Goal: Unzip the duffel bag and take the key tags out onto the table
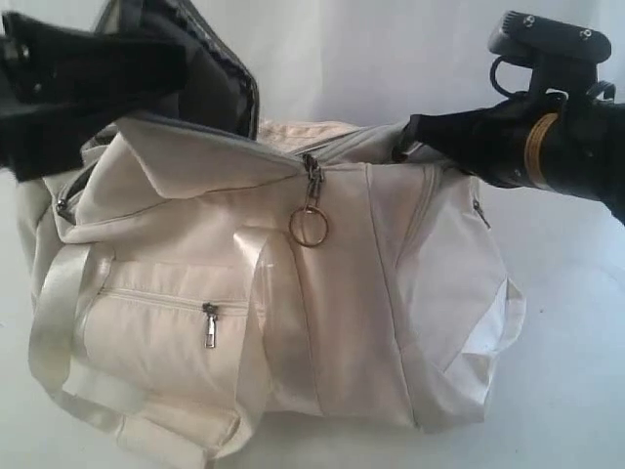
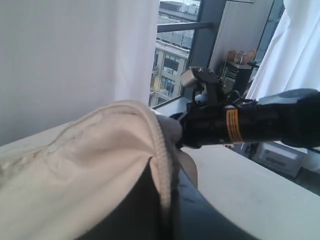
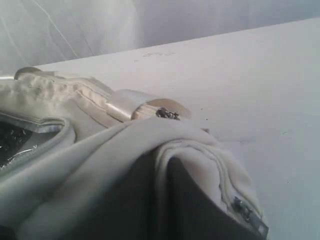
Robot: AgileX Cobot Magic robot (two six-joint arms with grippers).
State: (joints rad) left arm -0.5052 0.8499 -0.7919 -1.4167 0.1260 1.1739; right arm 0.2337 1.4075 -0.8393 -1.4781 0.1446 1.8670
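Observation:
The cream duffel bag (image 1: 322, 322) lies on the white table (image 1: 571, 391) with its top zipper partly open. The ringed zipper pull (image 1: 311, 210) hangs at the middle of the top. My left gripper (image 1: 171, 63) is shut on the bag's opening edge (image 2: 162, 150) and holds a flap with dark lining (image 1: 220, 78) raised at the upper left. My right gripper (image 1: 405, 137) is shut on a fold of fabric (image 3: 165, 150) at the bag's right end. In both wrist views the fabric runs between the dark fingers (image 2: 132, 210) (image 3: 125, 200). The key tags are hidden.
A front pocket with its own zip pull (image 1: 210, 324) faces the exterior view, and pale straps (image 1: 59, 322) loop down the bag's left side. The right arm (image 2: 250, 122) shows in the left wrist view. Bare tabletop (image 3: 250, 75) lies beyond the bag.

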